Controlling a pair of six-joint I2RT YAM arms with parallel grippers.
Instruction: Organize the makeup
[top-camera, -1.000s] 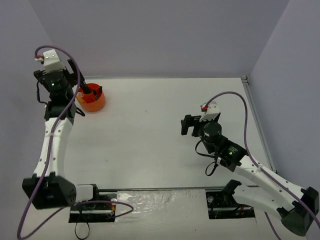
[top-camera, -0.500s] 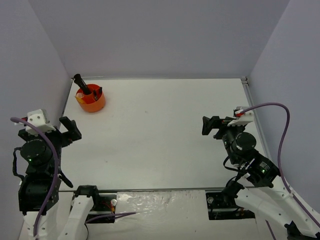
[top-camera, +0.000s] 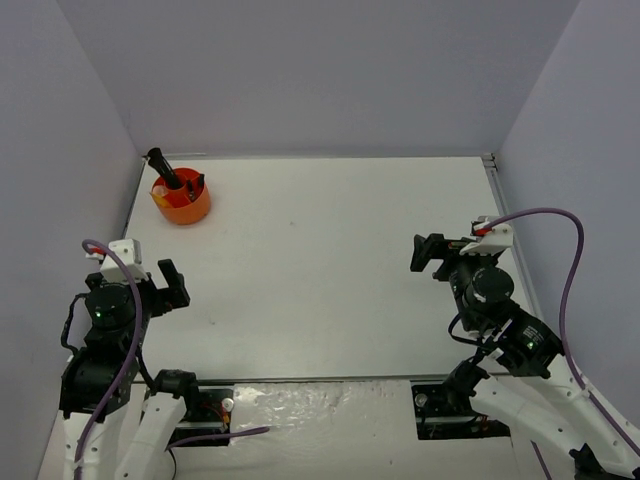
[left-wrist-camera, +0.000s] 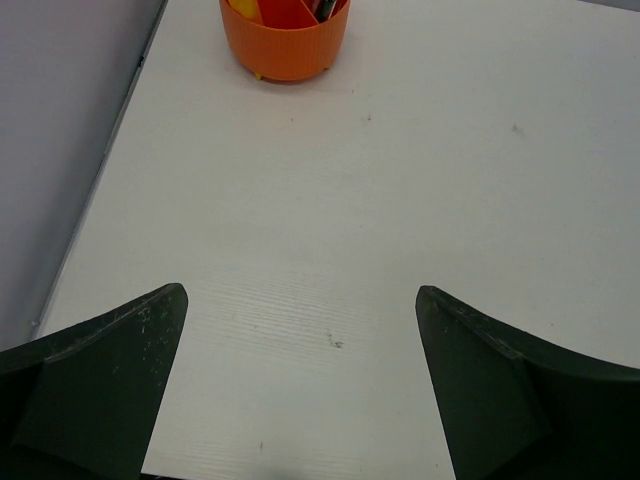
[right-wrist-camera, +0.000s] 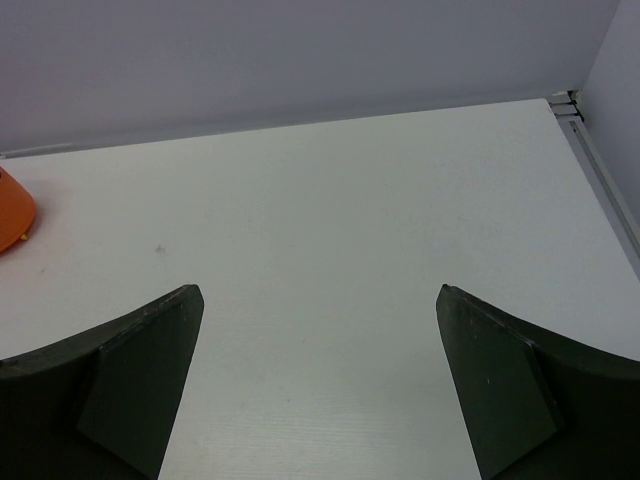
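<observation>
One orange round holder stands on the single white tabletop. One black brush rises above its rim, with a second dark tip beside it. The left wrist view adds slivers of yellow and black inside, too cut off to count. There are two arms, each with one gripper: the left gripper and the right gripper, two fingers apiece. Two purple cables show, one per arm.

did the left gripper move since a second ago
Yes. The left gripper has pulled back from the orange round plastic holder in the far left corner, toward the near edge of the white table.
</observation>
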